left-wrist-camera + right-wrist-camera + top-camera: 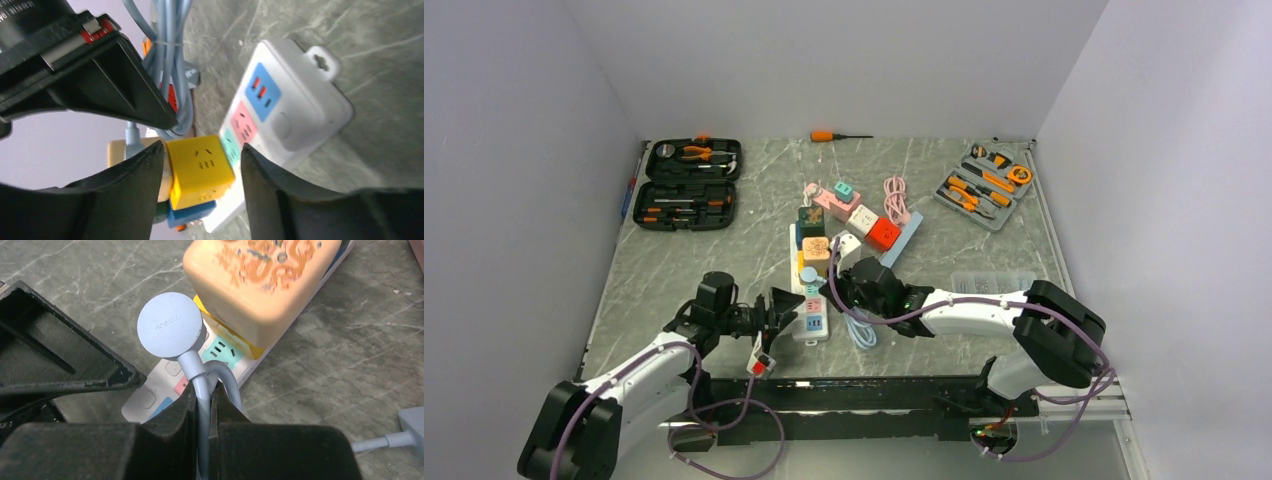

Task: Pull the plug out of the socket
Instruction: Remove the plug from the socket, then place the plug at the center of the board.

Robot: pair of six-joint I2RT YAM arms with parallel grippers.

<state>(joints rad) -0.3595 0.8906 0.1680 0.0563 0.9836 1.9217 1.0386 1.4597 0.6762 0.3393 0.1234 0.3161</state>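
Nearest in the right wrist view, the right gripper (pixel 203 392) has its jaws pressed together on the pale blue rubber cable (pixel 199 384), pinching it just short of the round pale blue plug (pixel 169 326); the plug hangs just beyond the fingertips, in the air above the white plastic power strip (pixel 147 400), and looks already out of its socket, so the pull itself seems done; the left gripper (pixel 201 148) has its jaws spread to either side of a yellow cube-shaped adapter (pixel 200 167) plugged into the same strip, one finger at the cube's edge and the other just clear of it, which I judge to be a brace on the strip that is not yet closed; beyond the plug a peach patterned cube adapter (pixel 255 285) stands on the strip; the plug's pins are hidden under its round cap; the peach cube is blurred, and the black fingers cover part of the strip in both wrist views.
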